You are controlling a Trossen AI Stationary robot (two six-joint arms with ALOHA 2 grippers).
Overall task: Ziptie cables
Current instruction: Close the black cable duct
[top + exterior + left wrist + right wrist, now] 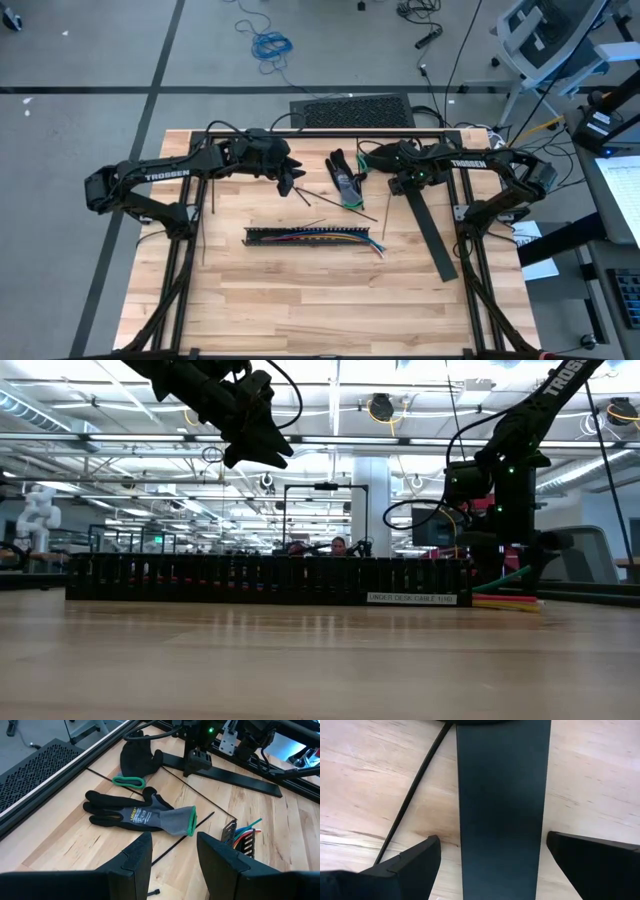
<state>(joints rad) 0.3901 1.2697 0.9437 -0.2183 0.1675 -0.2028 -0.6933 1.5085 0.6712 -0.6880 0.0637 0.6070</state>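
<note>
Right wrist view: jaws wide, straddling black strip [502, 805].

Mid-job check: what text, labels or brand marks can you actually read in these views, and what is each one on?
"TROSSEN": left arm.
"TROSSEN": right arm.
"TROS", cut off at the frame edge: arm in the low view.
White label on the slotted rail: too small to read.
Print on the grey glove: too blurred to read.

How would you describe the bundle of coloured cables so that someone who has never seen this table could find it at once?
Start at the wooden table and find the long black slotted rail lying across its middle. The cables run inside it and spill out of its right end. Unlike the thin dark zipties nearby, they are brightly coloured.
</note>
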